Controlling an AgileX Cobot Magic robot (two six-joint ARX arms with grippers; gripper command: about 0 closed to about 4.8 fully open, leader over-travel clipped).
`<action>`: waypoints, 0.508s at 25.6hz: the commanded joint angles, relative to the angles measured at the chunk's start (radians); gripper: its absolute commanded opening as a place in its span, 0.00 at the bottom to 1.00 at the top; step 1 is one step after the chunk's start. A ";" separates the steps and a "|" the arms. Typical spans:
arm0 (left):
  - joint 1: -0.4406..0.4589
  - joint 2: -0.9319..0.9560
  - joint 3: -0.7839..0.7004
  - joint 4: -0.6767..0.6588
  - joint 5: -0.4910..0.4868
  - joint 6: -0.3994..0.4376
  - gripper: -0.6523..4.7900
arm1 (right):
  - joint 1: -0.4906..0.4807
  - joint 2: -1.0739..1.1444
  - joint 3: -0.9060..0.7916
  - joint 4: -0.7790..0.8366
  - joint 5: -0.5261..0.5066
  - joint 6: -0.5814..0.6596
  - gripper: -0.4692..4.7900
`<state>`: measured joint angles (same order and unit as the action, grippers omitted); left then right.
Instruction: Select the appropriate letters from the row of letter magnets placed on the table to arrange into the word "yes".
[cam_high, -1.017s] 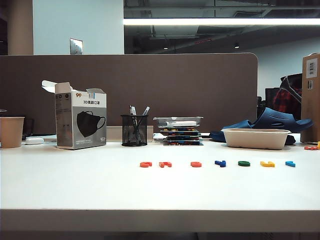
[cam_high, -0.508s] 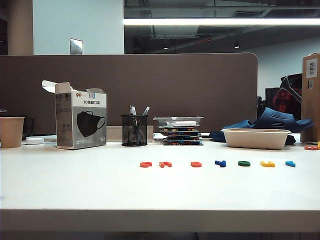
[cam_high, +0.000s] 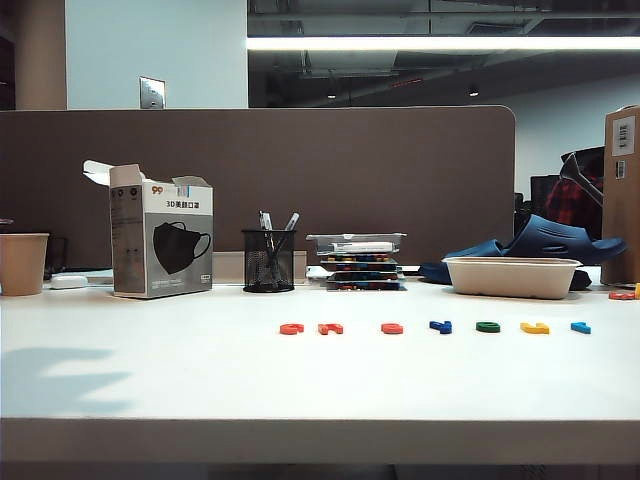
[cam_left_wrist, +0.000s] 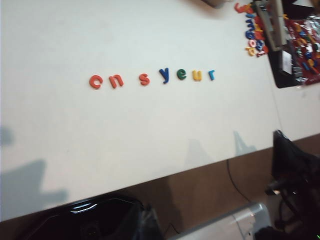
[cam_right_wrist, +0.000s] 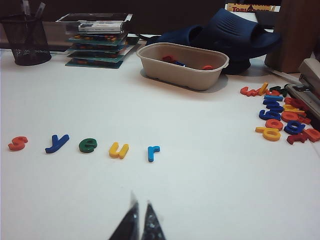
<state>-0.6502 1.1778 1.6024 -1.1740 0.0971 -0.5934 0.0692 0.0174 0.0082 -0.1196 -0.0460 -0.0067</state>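
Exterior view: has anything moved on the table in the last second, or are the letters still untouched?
One change: a shadow has spread onto the table at its left front, though no arm shows in the exterior view yet. The letter magnets lie in the same row, none taken. The right gripper is shut, low over the near side of the table. The left gripper is out of view.

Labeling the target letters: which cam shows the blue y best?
Right wrist view: the blue y lies close and sharp, shape clear, between the orange s and the green e. Left wrist view shows it smaller but readable. Exterior view sees it edge-on, only a blue sliver.
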 joint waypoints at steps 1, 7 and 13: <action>-0.052 0.020 0.004 0.023 -0.128 -0.039 0.11 | 0.000 -0.005 -0.007 0.019 0.003 -0.002 0.11; -0.127 0.032 0.004 0.070 -0.174 -0.103 0.11 | 0.000 -0.005 -0.007 0.019 0.003 -0.002 0.11; -0.225 0.036 0.004 0.119 -0.196 -0.123 0.11 | 0.000 -0.005 -0.007 0.019 0.003 -0.002 0.11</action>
<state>-0.8539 1.2114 1.6028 -1.0821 -0.0841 -0.7002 0.0692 0.0174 0.0082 -0.1192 -0.0460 -0.0071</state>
